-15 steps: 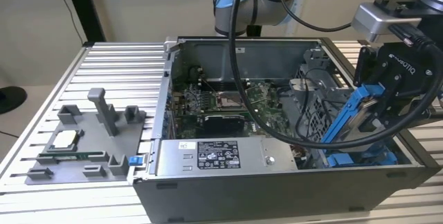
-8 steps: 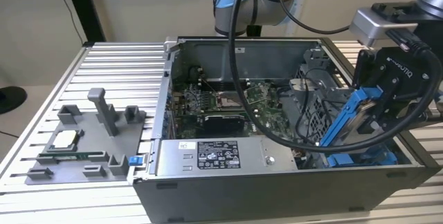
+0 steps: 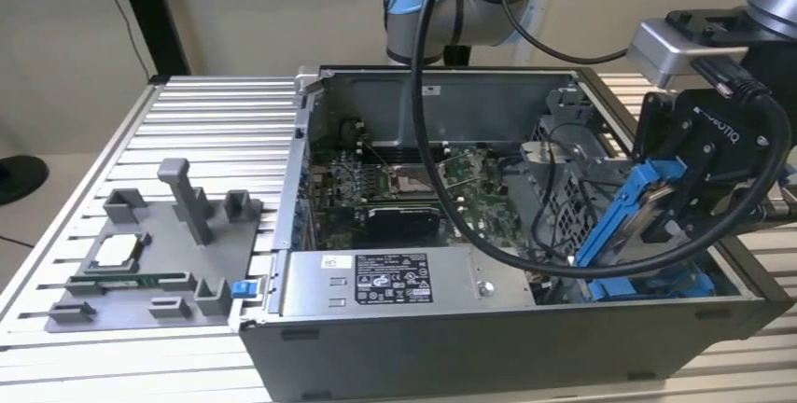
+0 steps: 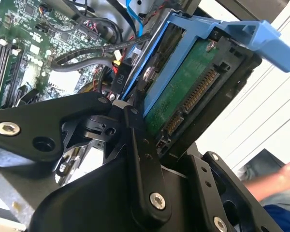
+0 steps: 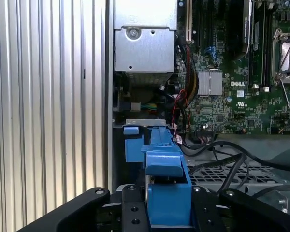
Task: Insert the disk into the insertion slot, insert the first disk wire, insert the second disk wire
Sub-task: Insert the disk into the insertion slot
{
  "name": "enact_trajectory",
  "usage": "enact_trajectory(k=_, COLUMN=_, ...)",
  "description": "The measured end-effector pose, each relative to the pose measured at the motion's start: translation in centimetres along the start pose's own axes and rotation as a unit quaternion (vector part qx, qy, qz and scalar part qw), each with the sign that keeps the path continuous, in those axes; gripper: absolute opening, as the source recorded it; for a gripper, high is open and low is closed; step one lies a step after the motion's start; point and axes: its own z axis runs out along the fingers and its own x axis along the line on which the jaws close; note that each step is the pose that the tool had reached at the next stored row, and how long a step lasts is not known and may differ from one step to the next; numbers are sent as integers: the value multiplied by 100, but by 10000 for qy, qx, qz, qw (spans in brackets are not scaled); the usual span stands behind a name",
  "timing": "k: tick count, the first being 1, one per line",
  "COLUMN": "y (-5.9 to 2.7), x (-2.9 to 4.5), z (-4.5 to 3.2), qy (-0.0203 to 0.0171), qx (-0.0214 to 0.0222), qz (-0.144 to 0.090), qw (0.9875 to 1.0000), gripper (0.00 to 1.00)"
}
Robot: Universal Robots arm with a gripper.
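1. The gripper (image 5: 168,207) has its black jaws clamped on the disk (image 5: 163,162), one on each side of the blue frame.
2. In the second wrist view a finger (image 4: 137,145) presses the frame's edge. The disk's green circuit board (image 4: 181,82) and its connector row (image 4: 192,102) face the camera.
3. In the exterior view the disk stands steeply tilted, with its upper end toward the exterior view's right. Its lower end is down at the drive cage (image 3: 563,200); I cannot tell whether it touches.
4. The cage sits in the open case (image 3: 498,352), at the end toward the exterior view's right. Black cables (image 3: 492,240) loop just beside the disk.
5. Farther in lie the motherboard (image 3: 398,188) and, along the case's near wall, the grey labelled power box (image 3: 373,282).
6. The case rests on a ribbed metal table (image 3: 200,109). A grey fixture (image 3: 137,268) with small parts lies well apart, toward the exterior view's left.
7. A person's arm (image 4: 280,176) shows at the edge of the second wrist view.
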Motion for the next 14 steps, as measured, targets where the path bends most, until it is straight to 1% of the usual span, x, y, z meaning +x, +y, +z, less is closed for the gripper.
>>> enact_trajectory(k=12, y=0, x=0, z=2, qy=-1, qx=0, qz=0, qw=10000, gripper=0)
enact_trajectory(k=13, y=0, x=0, z=2, qy=0, qx=0, qz=0, qw=10000, gripper=100)
enact_trajectory(k=14, y=0, x=0, z=2, qy=0, qx=0, qz=0, qw=10000, gripper=100)
